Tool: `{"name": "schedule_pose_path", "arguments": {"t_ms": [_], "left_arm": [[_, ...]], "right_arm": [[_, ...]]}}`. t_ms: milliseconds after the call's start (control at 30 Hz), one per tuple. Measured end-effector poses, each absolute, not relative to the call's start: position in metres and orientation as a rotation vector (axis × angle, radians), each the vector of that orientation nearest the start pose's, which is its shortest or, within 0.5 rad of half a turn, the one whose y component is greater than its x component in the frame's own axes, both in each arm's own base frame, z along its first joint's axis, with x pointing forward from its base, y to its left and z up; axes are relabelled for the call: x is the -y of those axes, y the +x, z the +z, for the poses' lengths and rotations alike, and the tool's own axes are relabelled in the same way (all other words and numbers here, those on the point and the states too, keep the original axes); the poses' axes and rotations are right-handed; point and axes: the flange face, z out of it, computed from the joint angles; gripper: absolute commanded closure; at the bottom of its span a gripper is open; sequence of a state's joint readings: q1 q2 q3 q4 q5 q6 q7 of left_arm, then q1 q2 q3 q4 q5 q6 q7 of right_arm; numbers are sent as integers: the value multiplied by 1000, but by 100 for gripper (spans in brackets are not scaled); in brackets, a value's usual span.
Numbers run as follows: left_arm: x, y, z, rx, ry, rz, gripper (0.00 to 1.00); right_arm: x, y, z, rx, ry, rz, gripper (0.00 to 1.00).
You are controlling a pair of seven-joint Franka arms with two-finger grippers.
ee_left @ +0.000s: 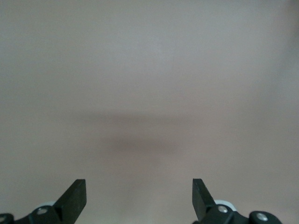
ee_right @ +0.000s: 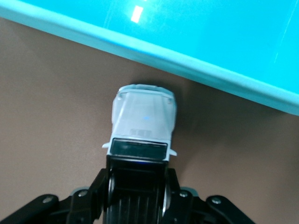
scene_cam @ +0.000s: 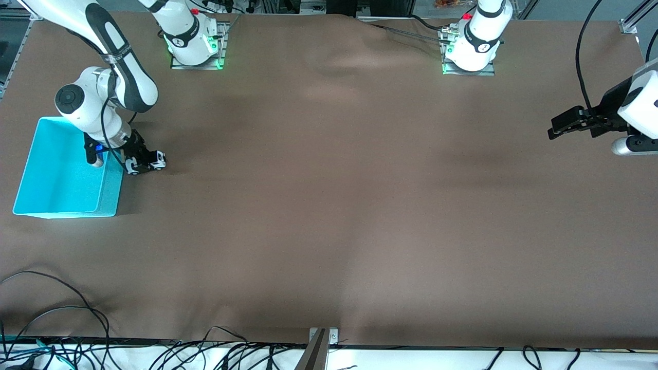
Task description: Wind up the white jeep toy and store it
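The white jeep toy with its black roof sits low at the brown table, right beside the cyan bin, on the bin's side toward the left arm's end. My right gripper is shut on the jeep's rear part. In the right wrist view the jeep points its white hood at the bin's wall, and the right gripper clamps the black roof section between its fingers. My left gripper is open and empty, waiting in the air over the table at the left arm's end.
The cyan bin's inside shows nothing in it. The brown cloth covers the table with a few wrinkles near the arm bases. Cables lie along the table's edge nearest the front camera.
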State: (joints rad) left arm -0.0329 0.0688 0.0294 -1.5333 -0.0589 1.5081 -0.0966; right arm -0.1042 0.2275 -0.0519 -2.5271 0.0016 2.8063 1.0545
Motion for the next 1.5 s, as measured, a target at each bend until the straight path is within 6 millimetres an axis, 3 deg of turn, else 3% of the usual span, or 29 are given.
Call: {"name": "schedule_pose_path", "arguments": {"t_ms": [434,968,1135,1301,1502], "left_arm": [[9,568,598,147,-3187,154,0],[9,568,598,148,-3186,155,0],[7,568,598,154,-3186,155,0],[6,568,598,156,-3186,155,0],[6,568,598,156,-3186,155,0]], "right_arm": [[69,465,206,-1763,-2571,-101,100],[21,480,270,-1656,-2611,-115,100],[15,488,289,-1522,-2706,-96,100],[16,496,310,-1274,-2861,-31,100],[32,507,336,-984,-2988,28,100]]}}
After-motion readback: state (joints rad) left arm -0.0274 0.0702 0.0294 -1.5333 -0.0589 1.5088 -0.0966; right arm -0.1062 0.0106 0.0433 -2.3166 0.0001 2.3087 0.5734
